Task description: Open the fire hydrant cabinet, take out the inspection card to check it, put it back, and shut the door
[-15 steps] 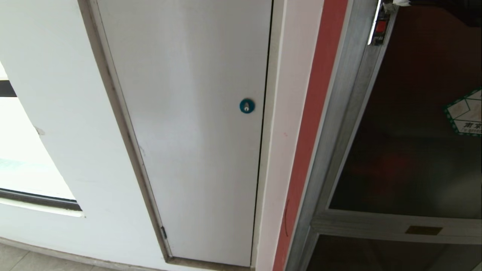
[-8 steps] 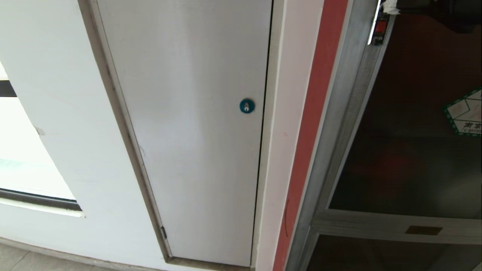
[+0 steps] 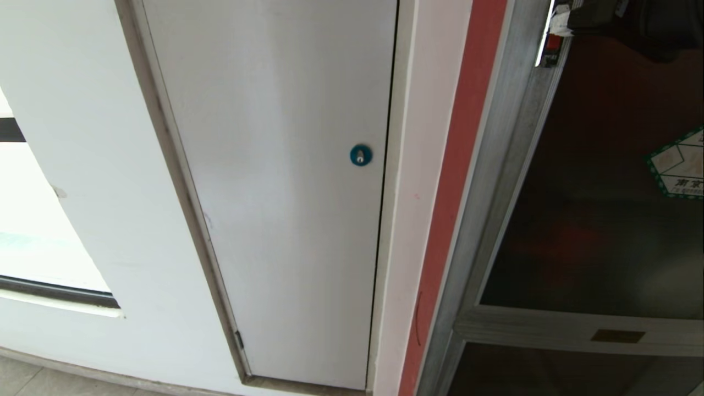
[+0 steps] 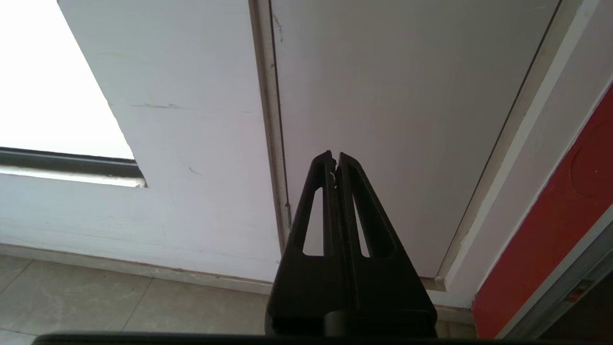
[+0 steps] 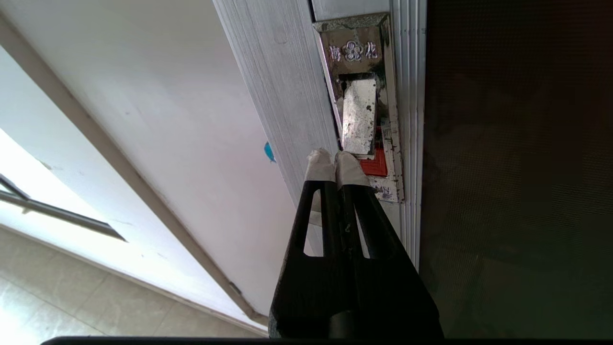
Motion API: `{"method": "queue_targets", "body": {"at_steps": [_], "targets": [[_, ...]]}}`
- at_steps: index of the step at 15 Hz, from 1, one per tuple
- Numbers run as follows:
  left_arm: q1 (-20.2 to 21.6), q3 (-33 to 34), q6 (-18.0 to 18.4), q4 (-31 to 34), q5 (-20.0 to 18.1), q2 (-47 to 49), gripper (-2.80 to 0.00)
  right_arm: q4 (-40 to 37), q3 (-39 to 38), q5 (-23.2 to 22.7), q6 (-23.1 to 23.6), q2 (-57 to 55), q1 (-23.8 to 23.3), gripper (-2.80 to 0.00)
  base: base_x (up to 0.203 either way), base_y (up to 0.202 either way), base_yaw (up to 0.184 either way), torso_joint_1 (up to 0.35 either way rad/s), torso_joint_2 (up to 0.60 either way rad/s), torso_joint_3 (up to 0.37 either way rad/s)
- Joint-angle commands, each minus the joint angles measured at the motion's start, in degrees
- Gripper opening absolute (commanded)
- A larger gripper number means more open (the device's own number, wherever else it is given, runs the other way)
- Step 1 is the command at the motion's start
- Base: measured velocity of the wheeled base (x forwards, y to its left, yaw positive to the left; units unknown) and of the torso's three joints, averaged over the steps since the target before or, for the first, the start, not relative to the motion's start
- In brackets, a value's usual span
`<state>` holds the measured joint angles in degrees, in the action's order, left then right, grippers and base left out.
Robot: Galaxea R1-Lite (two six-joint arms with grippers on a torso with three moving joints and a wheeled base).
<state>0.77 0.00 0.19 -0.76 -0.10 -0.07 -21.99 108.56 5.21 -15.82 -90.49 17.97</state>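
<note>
right gripper (image 5: 336, 160): pinched shut on nothing, taped tips right at the chrome latch (image 5: 360, 115) on the door (image 3: 599, 220), by its red button (image 5: 373, 166)
risk: tips could skate off that shiny flap onto the frame, so the fire hydrant cabinet (image 3: 498, 165) stays shut
door: looks closed, dark glass, green-edged sticker (image 3: 679, 165)
left gripper (image 4: 335, 165): also clenched empty, parked low facing the white door (image 3: 286, 181)
in the way: nothing really; the blue lock (image 3: 361, 154) is a lookalike to ignore

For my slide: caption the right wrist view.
Shut right tool at the door's chrome latch.
</note>
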Motion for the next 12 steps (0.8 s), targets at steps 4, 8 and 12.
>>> {"method": "queue_targets", "body": {"at_steps": [4,8,12], "targets": [[0.0,0.4,0.0,0.0,0.0,0.0,-2.8,-0.2,-0.5,0.1,-0.3,-0.2,-0.8,-2.8,0.0,0.0,0.0,0.0,0.0,0.0],[0.0,0.4,0.1,0.0,0.0,0.0,-2.8,-0.2,-0.9,0.1,-0.3,0.3,-0.9,-2.8,0.0,0.0,0.0,0.0,0.0,0.0],[0.0,0.4,0.1,0.0,0.0,0.0,-2.8,-0.2,-5.3,-0.2,-0.4,3.5,-0.6,-2.8,0.0,0.0,0.0,0.0,0.0,0.0]]}}
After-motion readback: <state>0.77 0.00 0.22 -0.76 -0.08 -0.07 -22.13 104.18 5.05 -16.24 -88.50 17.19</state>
